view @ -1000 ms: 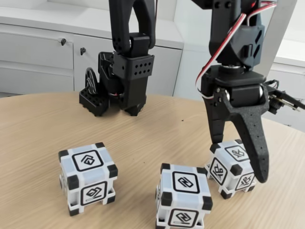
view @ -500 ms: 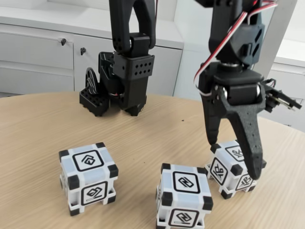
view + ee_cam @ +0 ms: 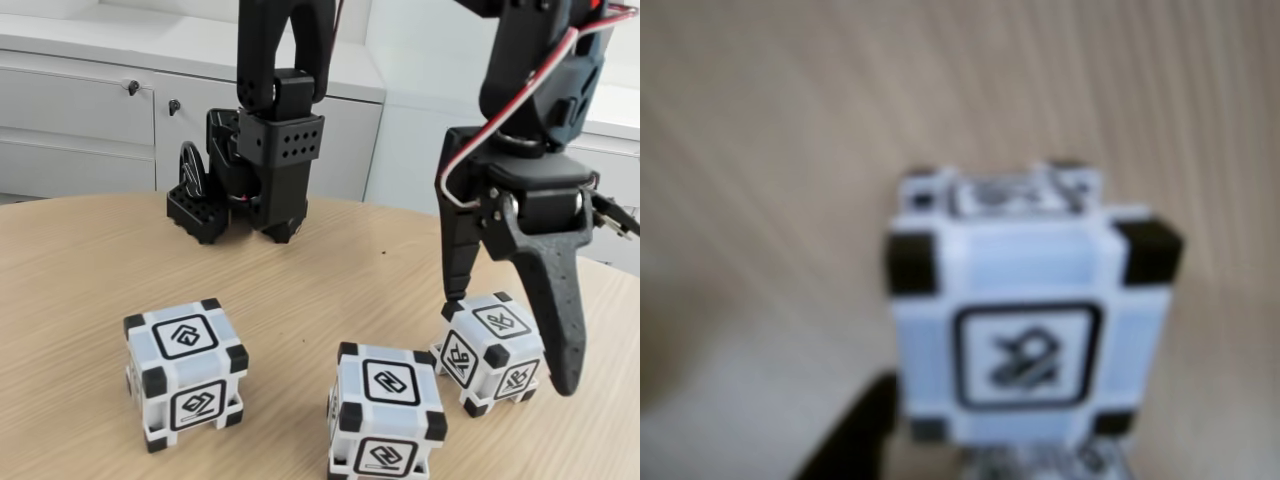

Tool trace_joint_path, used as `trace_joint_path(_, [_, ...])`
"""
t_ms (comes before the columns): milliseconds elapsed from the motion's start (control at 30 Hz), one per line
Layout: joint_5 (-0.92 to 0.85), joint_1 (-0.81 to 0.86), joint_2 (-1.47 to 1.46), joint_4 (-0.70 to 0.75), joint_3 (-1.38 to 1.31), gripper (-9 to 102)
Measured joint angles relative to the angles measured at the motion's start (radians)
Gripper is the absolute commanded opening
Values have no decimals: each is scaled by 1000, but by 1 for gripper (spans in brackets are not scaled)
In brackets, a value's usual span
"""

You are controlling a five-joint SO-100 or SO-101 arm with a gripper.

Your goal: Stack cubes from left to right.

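Toward the right edge of the counter in the fixed view, the gripper is hanging over the right cube, fingers spread apart. One finger is dropping just behind the cube's back-left corner; the other, longer finger is reaching down along its right flank. Whether either is touching the plastic, I cannot tell, but nothing is being held. The cube is sitting flat on the wood.

Straddling like this is probably meant to bracket the cube before closing, so the pads meet two opposite faces rather than the black corner blocks.

The wrist view is looking blurrily down at the same cube, centred in the frame, with a dark finger tip showing at its lower left.

The middle cube is standing near the front edge, just beside the right cube with a narrow gap between them. The left cube is resting well apart, toward the front-left. All three are lying in a rough row, none stacked yet.

At the back edge the arm's base is sitting clear of the row.

Judgement: stacking has not begun; this looks like the approach to a first pick.
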Motion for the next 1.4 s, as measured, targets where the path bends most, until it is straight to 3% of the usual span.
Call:
trace_joint_path(867, [-115, 0, -81, -5, -5, 41])
trace_joint_path(1400, [-97, 0, -129, -48, -6, 36])
